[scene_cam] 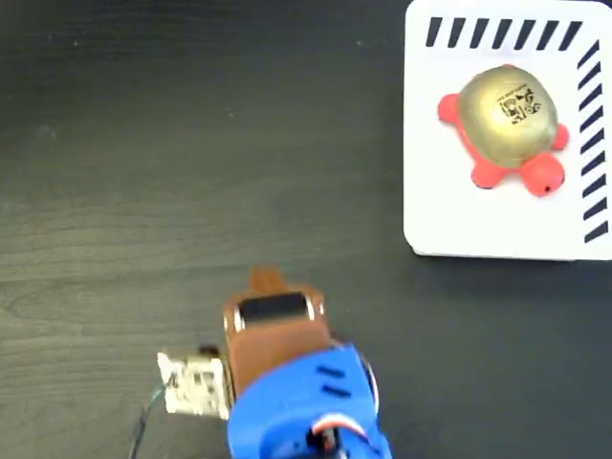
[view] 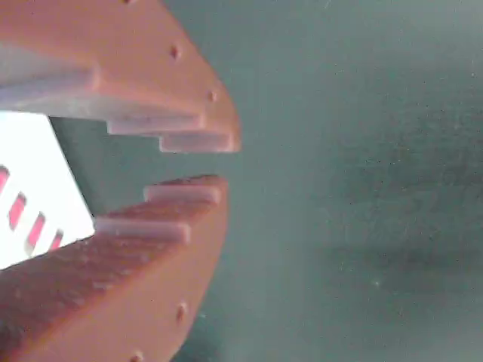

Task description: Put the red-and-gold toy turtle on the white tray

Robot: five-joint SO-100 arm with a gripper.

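Two brown fingers fill the left of the wrist view, their stepped tips a narrow gap apart with nothing between them — nearly closed on air, over the dark bench. Behind them, at the left edge of that view, a white corner with short reddish slanted marks shows, blurred.

From the fixed view overhead, the arm sits at the bottom centre: a blue body with a brown gripper pointing up the picture, a small pale part beside it on the left. It is well apart from the white tray, which lies at the upper right on the bench, navy stripes along its top and right edges. The red-and-gold toy turtle rests upright on the tray, in its upper half — gold shell with a black mark, red head toward the lower right.
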